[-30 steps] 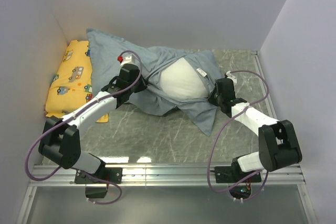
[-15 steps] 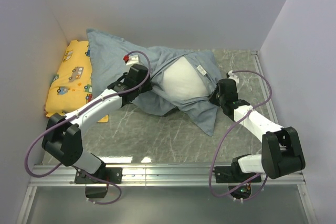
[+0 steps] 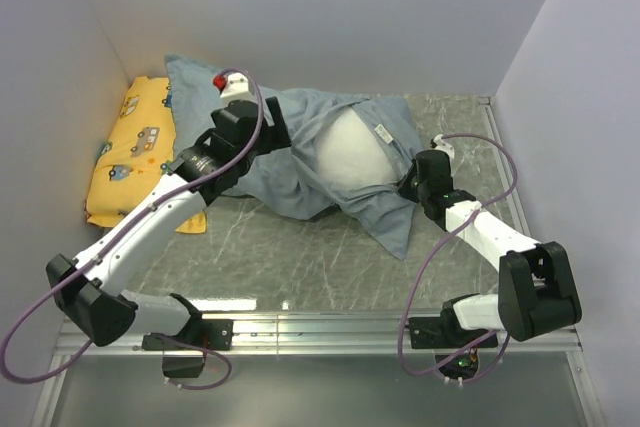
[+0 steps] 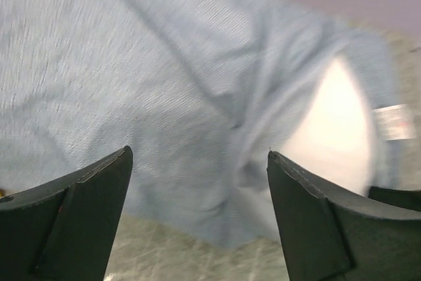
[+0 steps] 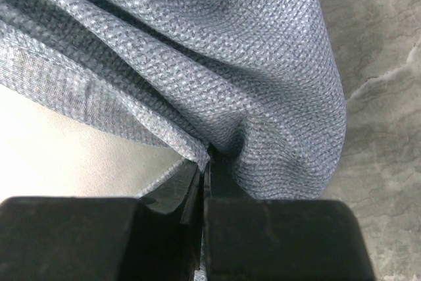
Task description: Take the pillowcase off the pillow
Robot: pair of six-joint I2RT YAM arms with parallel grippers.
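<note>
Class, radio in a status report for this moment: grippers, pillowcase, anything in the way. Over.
Left gripper open, over pillowcase. Right gripper shut on pillowcase edge. Pillow partly uncovered. Yellow cushion alongside pillowcase, not in the way.

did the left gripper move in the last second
Yes. In the top view the left gripper went up the image toward the back wall and slightly left, nearer the yellow cushion, open above the pillowcase.

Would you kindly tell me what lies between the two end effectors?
The exposed pillow, edged by pillowcase folds, lies between the left end effector and the right end effector, as the top view shows.
</note>
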